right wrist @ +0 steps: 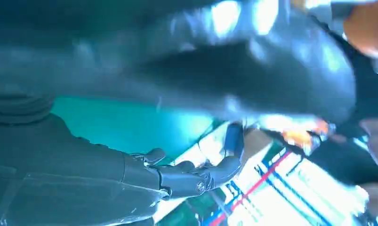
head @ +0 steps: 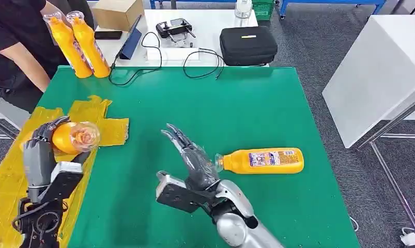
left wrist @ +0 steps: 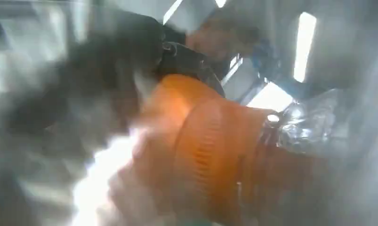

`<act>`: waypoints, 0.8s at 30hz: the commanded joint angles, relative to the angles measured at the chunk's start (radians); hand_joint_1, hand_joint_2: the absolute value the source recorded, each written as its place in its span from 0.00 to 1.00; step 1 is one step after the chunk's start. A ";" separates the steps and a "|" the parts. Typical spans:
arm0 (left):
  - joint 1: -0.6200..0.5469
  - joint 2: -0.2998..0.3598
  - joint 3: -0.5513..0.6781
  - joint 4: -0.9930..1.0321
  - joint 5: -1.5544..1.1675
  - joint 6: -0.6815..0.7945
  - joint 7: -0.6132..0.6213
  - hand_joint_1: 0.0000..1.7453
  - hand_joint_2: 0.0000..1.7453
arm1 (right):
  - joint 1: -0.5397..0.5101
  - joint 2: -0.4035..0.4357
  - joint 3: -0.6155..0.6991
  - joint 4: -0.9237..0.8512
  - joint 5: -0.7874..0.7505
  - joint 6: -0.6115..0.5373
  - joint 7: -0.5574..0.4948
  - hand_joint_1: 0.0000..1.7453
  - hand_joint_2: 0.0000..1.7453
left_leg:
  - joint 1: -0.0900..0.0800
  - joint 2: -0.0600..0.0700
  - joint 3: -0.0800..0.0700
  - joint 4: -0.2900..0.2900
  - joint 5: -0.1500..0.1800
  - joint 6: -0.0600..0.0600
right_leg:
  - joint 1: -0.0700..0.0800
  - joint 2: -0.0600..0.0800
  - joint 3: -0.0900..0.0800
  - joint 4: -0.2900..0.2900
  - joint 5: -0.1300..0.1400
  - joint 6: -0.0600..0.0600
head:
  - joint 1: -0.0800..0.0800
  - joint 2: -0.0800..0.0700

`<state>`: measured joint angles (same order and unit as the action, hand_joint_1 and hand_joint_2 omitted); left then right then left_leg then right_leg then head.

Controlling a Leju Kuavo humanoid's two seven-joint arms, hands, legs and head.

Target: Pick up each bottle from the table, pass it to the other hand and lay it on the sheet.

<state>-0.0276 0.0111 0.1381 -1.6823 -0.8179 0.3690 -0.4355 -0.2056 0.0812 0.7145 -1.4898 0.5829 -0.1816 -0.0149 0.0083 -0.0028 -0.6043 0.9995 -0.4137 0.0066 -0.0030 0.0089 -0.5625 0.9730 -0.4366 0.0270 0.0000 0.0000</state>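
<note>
My left hand (head: 40,150) grips an orange bottle (head: 73,137) over the yellow sheet (head: 9,175) at the table's left edge; the bottle's end points toward the camera. The left wrist view shows that bottle (left wrist: 210,160) close up and blurred. My right hand (head: 195,157) is open near the table's middle, fingers stretched out, holding nothing. A second orange bottle (head: 262,160) lies on its side on the green table (head: 236,108), just right of that hand, its clear cap toward the hand. In the right wrist view the right hand's fingers (right wrist: 196,176) are spread over the green surface.
A person in black at the far left is beside two more orange bottles (head: 78,46) standing upright on the table's corner. Behind the green table, a white table (head: 205,31) carries a black case (head: 247,45), cables, a controller and a cardboard box. A white table (head: 381,67) stands to the right.
</note>
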 commanded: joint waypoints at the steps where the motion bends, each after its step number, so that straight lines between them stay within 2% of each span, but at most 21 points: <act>1: -0.083 0.184 -0.101 0.237 -0.574 0.126 0.228 1.00 1.00 | 0.116 -0.119 -0.156 -0.206 -0.015 -0.001 -0.030 0.00 0.00 | 0.000 -0.005 0.004 -0.001 0.000 0.000 | 0.000 -0.006 0.006 -0.001 -0.002 0.000 | 0.000 0.000; 4: -0.098 0.251 -0.172 0.379 -0.688 0.081 0.263 1.00 1.00 | 0.136 -0.124 -0.201 -0.218 -0.033 0.018 -0.042 0.00 0.00 | -0.001 -0.005 0.003 -0.002 0.001 0.000 | -0.001 -0.005 0.004 -0.001 -0.001 0.000 | 0.000 0.000; 7: -0.104 0.261 -0.184 0.423 -0.696 0.100 0.271 1.00 1.00 | 0.137 -0.122 -0.206 -0.217 -0.036 0.025 -0.048 0.00 0.00 | -0.001 -0.003 0.004 -0.002 0.000 0.000 | -0.001 -0.004 0.005 -0.001 -0.001 0.000 | 0.000 0.000; 10: -0.116 0.296 -0.239 0.515 -0.683 0.014 0.240 1.00 1.00 | 0.131 -0.118 -0.209 -0.208 -0.041 0.040 -0.057 0.00 0.00 | 0.000 -0.001 0.005 -0.001 -0.001 0.000 | 0.000 -0.003 0.006 -0.001 -0.001 0.000 | 0.000 0.000; 13: -0.127 0.293 -0.246 0.611 -0.543 -0.055 0.140 1.00 1.00 | 0.120 -0.115 -0.209 -0.196 -0.046 0.049 -0.063 0.00 0.00 | 0.000 0.001 0.008 -0.002 -0.002 0.000 | 0.000 -0.002 0.008 -0.002 -0.002 -0.001 | 0.000 0.000; 22: -0.129 0.295 -0.245 0.610 -0.540 -0.054 0.138 1.00 1.00 | 0.119 -0.115 -0.209 -0.195 -0.046 0.049 -0.063 0.00 0.00 | 0.001 0.002 0.004 0.000 -0.001 0.000 | 0.001 -0.002 0.005 0.000 -0.001 0.000 | 0.000 0.000; 24: -0.115 0.299 -0.249 0.604 -0.494 -0.102 0.109 1.00 1.00 | 0.115 -0.113 -0.211 -0.189 -0.052 0.053 -0.064 0.00 0.00 | 0.000 0.002 0.003 0.000 -0.001 0.000 | 0.000 -0.001 0.003 0.000 -0.001 0.000 | 0.000 0.000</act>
<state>-0.1071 0.2872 -0.0572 -1.1788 -1.3600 0.3227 -0.2949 -0.0710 -0.0187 0.5199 -1.6922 0.5409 -0.1377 -0.0770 0.0083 0.0004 -0.6039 0.9994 -0.4137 0.0066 -0.0030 0.0097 -0.5623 0.9731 -0.4364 0.0268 0.0004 0.0000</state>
